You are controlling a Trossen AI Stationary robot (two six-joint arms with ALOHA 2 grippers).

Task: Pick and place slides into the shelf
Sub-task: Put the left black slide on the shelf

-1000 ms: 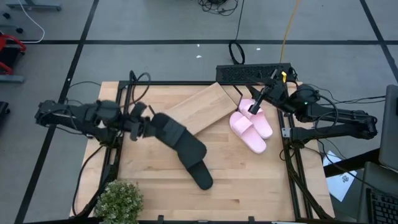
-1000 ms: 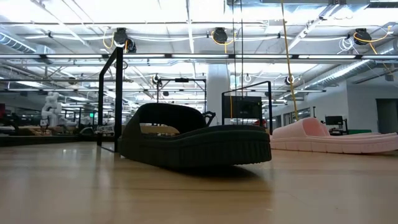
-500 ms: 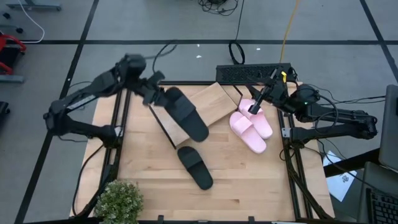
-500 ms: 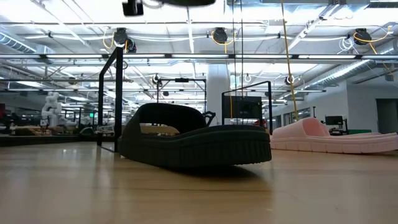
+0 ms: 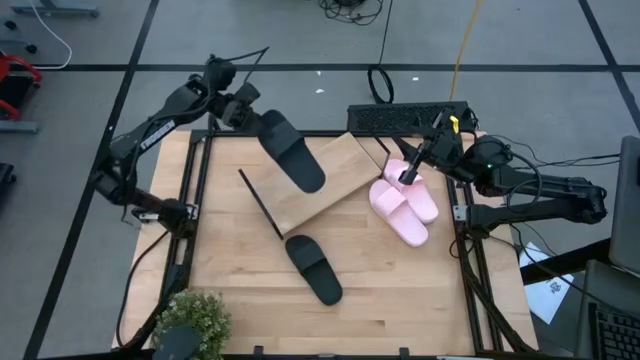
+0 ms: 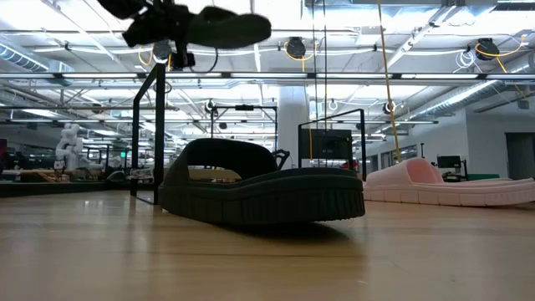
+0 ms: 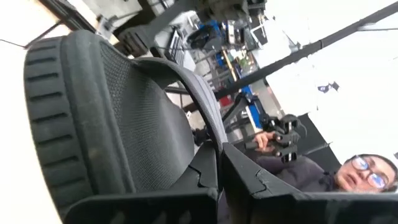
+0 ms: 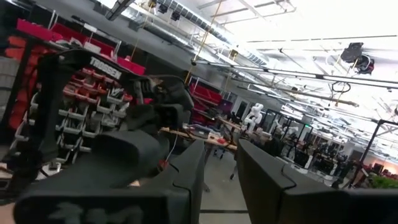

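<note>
My left gripper [image 5: 250,108] is shut on a black slide [image 5: 292,152] and holds it in the air over the far left end of the shelf [image 5: 335,178], a slanted light wooden board with a black wire frame. The other black slide [image 5: 313,268] lies sole-down on the table near the middle. The pink pair [image 5: 403,202] lies side by side on the table right of the shelf. My right gripper [image 5: 408,172] hovers open above the pink pair, with nothing between its fingers. My left gripper pinches the black slide's strap [image 7: 208,124] between its two fingers, at the slide's end nearest the arm. The fingers come in about level from the table's far left. The slide juts out past the fingers, lifted clear [image 6: 219,25], roughly level.
A potted plant [image 5: 190,320] stands at the near left corner. A black power strip [image 5: 405,117] and cables lie along the far edge. Black frame rails [image 5: 190,240] run down both table sides. A person [image 7: 348,180] shows beyond the table.
My left gripper has swung from the table's left middle toward the far edge, turning as it went, still shut on the black slide. The slide stays lifted clear and now hangs over the shelf's far left end. It has come into the low view's top.
</note>
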